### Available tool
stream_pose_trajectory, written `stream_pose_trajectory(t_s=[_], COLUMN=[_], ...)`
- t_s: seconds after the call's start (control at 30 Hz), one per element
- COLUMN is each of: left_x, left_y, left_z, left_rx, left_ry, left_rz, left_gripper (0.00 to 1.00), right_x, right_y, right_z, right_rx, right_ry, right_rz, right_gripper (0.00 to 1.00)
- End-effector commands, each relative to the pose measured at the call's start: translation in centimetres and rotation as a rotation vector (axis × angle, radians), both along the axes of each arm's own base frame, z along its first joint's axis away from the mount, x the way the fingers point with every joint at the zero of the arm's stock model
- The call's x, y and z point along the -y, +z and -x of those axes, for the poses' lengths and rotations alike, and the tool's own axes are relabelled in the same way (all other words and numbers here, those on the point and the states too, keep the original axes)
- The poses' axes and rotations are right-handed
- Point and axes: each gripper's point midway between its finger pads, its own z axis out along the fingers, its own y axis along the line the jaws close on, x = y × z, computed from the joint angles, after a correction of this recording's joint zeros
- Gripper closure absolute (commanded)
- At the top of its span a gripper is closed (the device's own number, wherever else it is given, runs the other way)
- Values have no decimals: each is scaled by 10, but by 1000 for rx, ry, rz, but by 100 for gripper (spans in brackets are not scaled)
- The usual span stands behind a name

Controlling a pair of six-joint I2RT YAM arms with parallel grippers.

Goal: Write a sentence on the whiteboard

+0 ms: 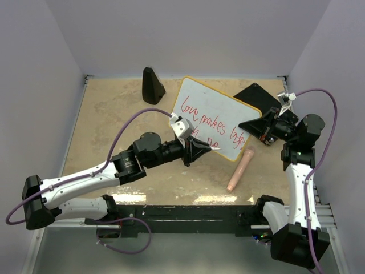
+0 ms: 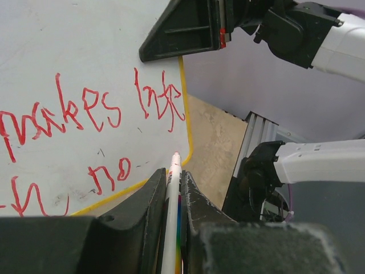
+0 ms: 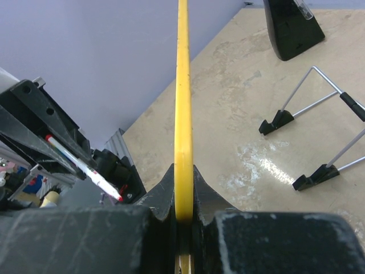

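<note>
The whiteboard (image 1: 208, 108) stands tilted at the middle of the table, its yellow rim (image 3: 183, 103) edge-on in the right wrist view. My right gripper (image 1: 258, 127) (image 3: 183, 197) is shut on the board's right edge. The sentence (image 1: 211, 123) (image 2: 85, 111) runs in red cursive over two lines, the lower one short. My left gripper (image 1: 201, 149) (image 2: 173, 177) is shut on a white marker (image 2: 171, 217) with a red tip. That tip sits by the board's lower right corner, near the rim; whether it touches the board I cannot tell.
A black wedge-shaped block (image 1: 152, 85) stands at the back left of the board. A pink stick-like object (image 1: 241, 168) lies on the table in front of the board's right side. A wire stand with black feet (image 3: 319, 131) rests behind the board.
</note>
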Motion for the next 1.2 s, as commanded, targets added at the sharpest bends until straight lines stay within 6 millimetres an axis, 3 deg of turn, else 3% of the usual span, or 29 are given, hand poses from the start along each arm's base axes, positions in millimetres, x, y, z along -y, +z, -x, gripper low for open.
stream_pose_trajectory(t_s=[0.0, 0.53, 1.17], left_x=[6, 4, -9], left_y=[7, -24, -28], left_z=[0, -5, -7], left_rx=[93, 139, 165], left_ry=[13, 114, 166], left_rz=[28, -37, 17], left_gripper=[100, 100, 100], right_x=[-1, -1, -1], right_y=[25, 26, 25], right_z=[5, 5, 5], right_rx=[105, 110, 111], right_ry=[3, 1, 5], right_rz=[22, 22, 21], right_gripper=[100, 100, 100])
